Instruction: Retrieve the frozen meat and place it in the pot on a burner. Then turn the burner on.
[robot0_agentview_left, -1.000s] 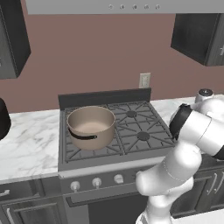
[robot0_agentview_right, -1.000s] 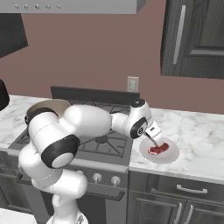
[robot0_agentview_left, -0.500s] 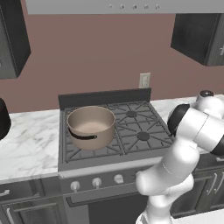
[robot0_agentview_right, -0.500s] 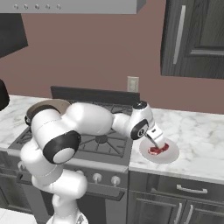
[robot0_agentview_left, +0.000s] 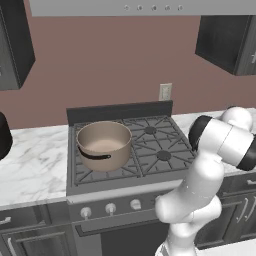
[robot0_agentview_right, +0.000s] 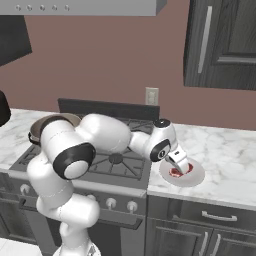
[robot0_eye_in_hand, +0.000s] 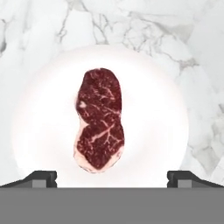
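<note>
The frozen meat (robot0_eye_in_hand: 99, 120), a flat red-pink chunk with white marbling, lies on a round pale plate (robot0_eye_in_hand: 168, 109) on the marble counter right of the stove. In the hand view my gripper (robot0_eye_in_hand: 112, 177) looks straight down at it, jaws wide apart and the dark fingertips (robot0_eye_in_hand: 41, 176) at either side of the plate's near edge, with nothing between them. From the right base view the gripper (robot0_agentview_right: 180, 164) hovers just over the meat (robot0_agentview_right: 174, 173) and the plate (robot0_agentview_right: 194, 176). The tan pot (robot0_agentview_left: 103, 145) stands on the front left burner, far from the hand.
The gas stove (robot0_agentview_left: 150, 145) has a row of knobs (robot0_agentview_left: 111, 207) along its front. Marble counter (robot0_agentview_right: 225, 150) stretches right of the plate. Dark wall cabinets (robot0_agentview_right: 220, 40) hang above. My own arm spans the stove between pot and plate.
The hand has sunk a little lower over the plate and meat. Jaws stay wide apart; pot and meat have not moved.
</note>
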